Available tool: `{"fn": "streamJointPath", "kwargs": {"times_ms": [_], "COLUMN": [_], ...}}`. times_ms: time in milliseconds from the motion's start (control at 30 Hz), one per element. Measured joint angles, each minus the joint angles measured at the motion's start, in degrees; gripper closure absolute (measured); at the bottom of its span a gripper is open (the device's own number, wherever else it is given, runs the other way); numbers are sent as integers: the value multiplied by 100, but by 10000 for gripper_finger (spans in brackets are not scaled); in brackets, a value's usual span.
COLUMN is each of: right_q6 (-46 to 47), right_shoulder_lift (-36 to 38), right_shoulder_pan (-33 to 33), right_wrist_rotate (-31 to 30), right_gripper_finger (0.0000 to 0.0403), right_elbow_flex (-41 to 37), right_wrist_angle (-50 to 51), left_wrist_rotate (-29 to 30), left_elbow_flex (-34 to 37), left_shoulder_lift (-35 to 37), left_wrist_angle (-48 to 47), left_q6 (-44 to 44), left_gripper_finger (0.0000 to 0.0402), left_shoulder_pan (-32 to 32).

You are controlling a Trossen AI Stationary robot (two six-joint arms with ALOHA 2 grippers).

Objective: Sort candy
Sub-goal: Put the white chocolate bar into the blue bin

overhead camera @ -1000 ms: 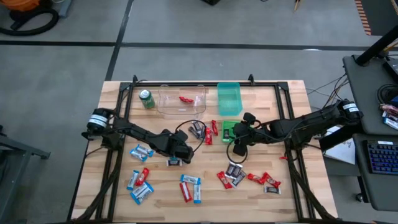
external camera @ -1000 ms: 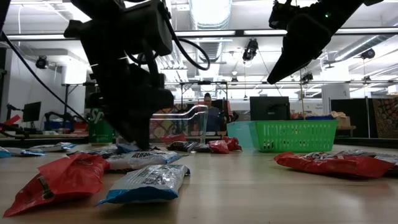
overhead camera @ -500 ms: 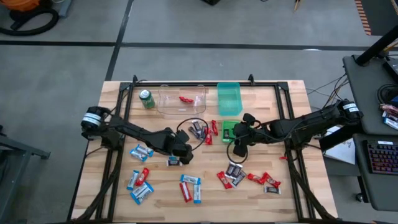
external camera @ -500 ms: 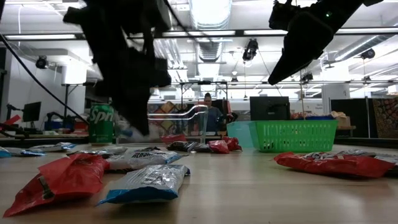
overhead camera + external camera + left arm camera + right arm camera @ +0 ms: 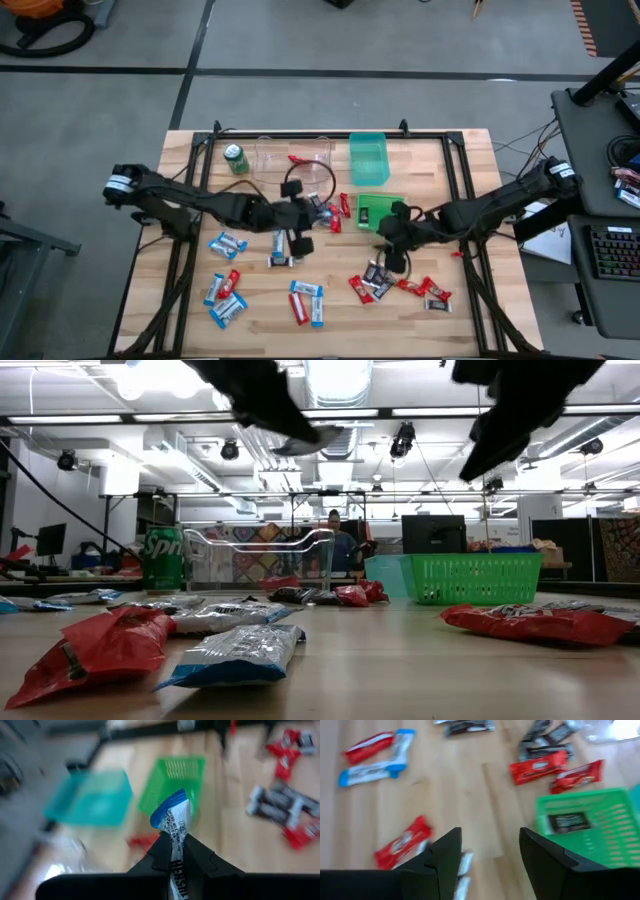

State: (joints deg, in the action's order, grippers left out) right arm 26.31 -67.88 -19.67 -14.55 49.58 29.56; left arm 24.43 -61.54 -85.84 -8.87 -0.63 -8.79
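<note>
Pinching a blue-and-white candy bar [image 5: 172, 822] between its fingers [image 5: 159, 851], the left gripper [image 5: 291, 232] hangs above the middle of the bench [image 5: 470, 185], the wrapper sticking out past the fingertips toward the green basket [image 5: 172, 782] and the teal bin [image 5: 92, 800]. Over by that basket, the right gripper [image 5: 487, 851] holds its fingers apart with nothing between them, above red bars [image 5: 404, 842] and dark bars [image 5: 378, 276] lying loose on the wood.

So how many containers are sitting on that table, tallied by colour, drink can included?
Clear tub: 1
Teal tub: 1
Green basket: 1
Green can: 1
Total: 4
</note>
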Motion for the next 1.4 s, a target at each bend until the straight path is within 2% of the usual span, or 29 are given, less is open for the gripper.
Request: {"fn": "streamJointPath", "kwargs": {"times_ms": [200, 367, 433, 567, 667, 733, 833, 1167, 1400], "right_q6": [68, -29, -19, -215, -515, -814, -1092, -1004, -860], "right_shoulder_lift": [0, 0, 0, 0, 2, 47, 146, 160, 144], "right_shoulder_pan": [-687, -1083, -1187, -1308, -1260, -1223, -1232, -1234, -1234], "right_wrist_rotate": [-181, -1358, -1789, -2705, -3762, -4115, -4141, -4098, -4096], "right_gripper_finger": [213, 213, 213, 213, 213, 213, 213, 213, 213], "right_elbow_flex": [-28, -71, -93, -110, -111, -111, -111, -115, -122], "right_wrist_angle": [-88, -466, -678, -1151, -1563, -1723, -1804, -1790, -1778], "left_wrist_rotate": [4, 5, 10, 2, 1, 0, 1, 1, -1], "left_elbow_flex": [-9, -23, -76, -374, -671, -891, -1219, -2303, -2803], "left_shoulder_lift": [-367, -1030, -1305, -1733, -1991, -2179, -2471, -3403, -3693], "left_wrist_angle": [1704, 3701, 4002, 4009, 3982, 3963, 3889, 3245, 2332], "left_q6": [-731, -425, -402, -423, -374, -351, -469, -450, -487], "left_gripper_finger": [395, 395, 395, 395, 395, 395, 395, 392, 339], "left_shoulder_pan": [681, 1269, 1425, 1624, 1749, 1857, 2012, 2262, 2392]}}
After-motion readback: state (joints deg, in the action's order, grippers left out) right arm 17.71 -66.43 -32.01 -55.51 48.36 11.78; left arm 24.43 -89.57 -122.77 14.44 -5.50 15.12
